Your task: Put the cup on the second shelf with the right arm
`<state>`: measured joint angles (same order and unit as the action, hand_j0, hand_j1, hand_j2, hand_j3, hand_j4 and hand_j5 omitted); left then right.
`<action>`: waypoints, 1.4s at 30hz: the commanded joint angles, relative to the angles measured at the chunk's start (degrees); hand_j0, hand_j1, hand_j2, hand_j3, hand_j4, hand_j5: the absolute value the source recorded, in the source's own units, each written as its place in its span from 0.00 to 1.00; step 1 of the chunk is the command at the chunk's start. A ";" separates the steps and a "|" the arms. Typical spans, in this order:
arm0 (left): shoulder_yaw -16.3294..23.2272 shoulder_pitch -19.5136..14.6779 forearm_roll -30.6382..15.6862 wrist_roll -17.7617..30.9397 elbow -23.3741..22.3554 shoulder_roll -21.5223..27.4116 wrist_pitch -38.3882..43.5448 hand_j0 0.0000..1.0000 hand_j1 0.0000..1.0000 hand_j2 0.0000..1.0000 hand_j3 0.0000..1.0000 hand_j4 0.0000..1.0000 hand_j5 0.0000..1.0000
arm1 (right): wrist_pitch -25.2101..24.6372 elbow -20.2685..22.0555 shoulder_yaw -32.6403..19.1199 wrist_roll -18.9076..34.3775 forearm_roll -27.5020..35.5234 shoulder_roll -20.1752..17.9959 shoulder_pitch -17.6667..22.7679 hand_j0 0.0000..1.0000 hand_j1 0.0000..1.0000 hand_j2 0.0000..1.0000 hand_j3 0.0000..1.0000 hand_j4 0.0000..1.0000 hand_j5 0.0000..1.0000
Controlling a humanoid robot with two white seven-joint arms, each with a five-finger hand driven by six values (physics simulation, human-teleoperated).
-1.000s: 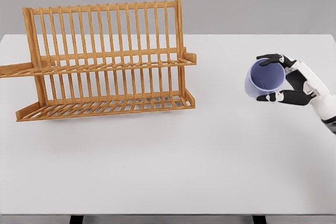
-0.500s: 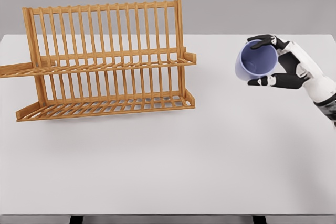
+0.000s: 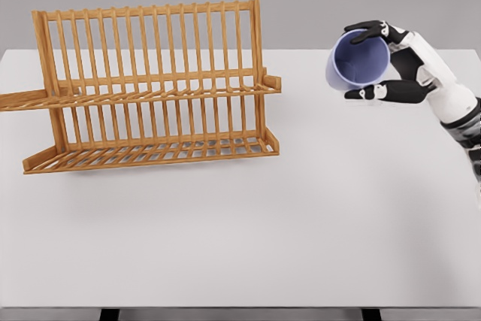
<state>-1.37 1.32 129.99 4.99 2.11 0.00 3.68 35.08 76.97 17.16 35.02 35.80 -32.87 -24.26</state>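
Observation:
A lilac cup [image 3: 358,61] hangs in the air at the upper right, upright with its mouth facing up. My right hand [image 3: 379,62] is shut on it, black fingers wrapped over the far and near sides of its wall. The wooden two-tier dish rack [image 3: 150,88] stands at the table's left; its upper shelf [image 3: 165,92] and lower shelf [image 3: 150,154] hold nothing. The cup is well to the right of the rack, about level with the upper shelf. My left arm is out of view.
The white table [image 3: 248,238] spreads wide in front of and to the right of the rack. A wooden side arm [image 3: 22,99] of the rack sticks out past the left edge.
My right hand has lifted the cup up and to the left, from near the table's right side toward the rack's height. The rack has not moved.

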 commanded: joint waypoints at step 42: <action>-0.04 0.00 0.01 0.02 0.00 0.00 0.01 1.00 1.00 1.00 1.00 1.00 1.00 | -0.08 -3.49 10.70 -0.02 -6.10 13.71 -13.19 0.60 0.60 0.60 0.60 0.60 0.60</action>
<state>-1.38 1.32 129.99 4.99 2.12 0.00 3.68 35.11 73.93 27.59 35.03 29.94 -19.69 -37.44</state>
